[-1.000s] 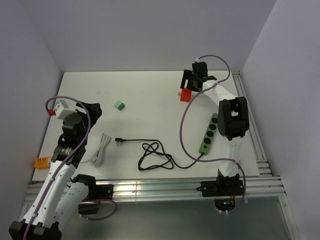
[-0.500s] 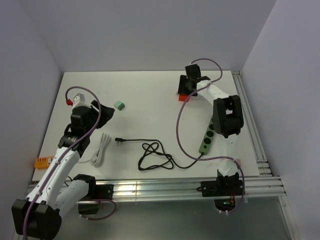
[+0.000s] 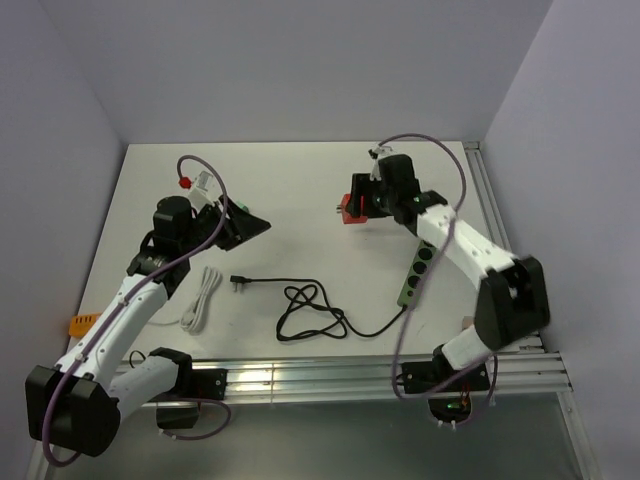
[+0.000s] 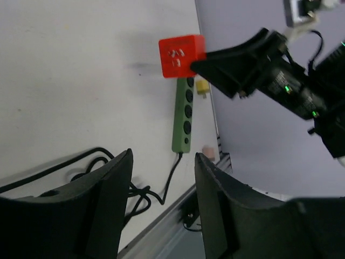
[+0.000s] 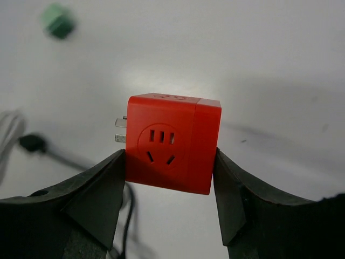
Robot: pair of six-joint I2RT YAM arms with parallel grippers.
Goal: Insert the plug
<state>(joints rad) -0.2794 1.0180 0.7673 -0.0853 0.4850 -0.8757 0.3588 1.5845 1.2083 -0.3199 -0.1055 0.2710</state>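
Note:
A red adapter cube (image 5: pixel 172 143) with two metal prongs on its left face hangs above the table, and my right gripper (image 5: pixel 169 156) is shut on its sides. From above, the cube (image 3: pixel 350 209) sits at the back centre, left of the green power strip (image 3: pixel 417 265). The strip's black cable (image 3: pixel 310 315) ends in a black plug (image 3: pixel 238 281) lying free on the table. My left gripper (image 3: pixel 255 225) hovers over the left middle with its fingers (image 4: pixel 116 178) apart and nothing between them. It faces the cube (image 4: pixel 181 55) and the strip (image 4: pixel 184 116).
A small green block (image 5: pixel 58 24) lies by the left gripper. A coiled white cable (image 3: pixel 203 298) and an orange piece (image 3: pixel 84 322) lie at the left. Aluminium rails (image 3: pixel 505 270) run along the right and near edges. Walls close in the table.
My right gripper closed on the red cube, lifted it and carried it left and nearer. The left arm swung right toward the table's middle while its jaws narrowed.

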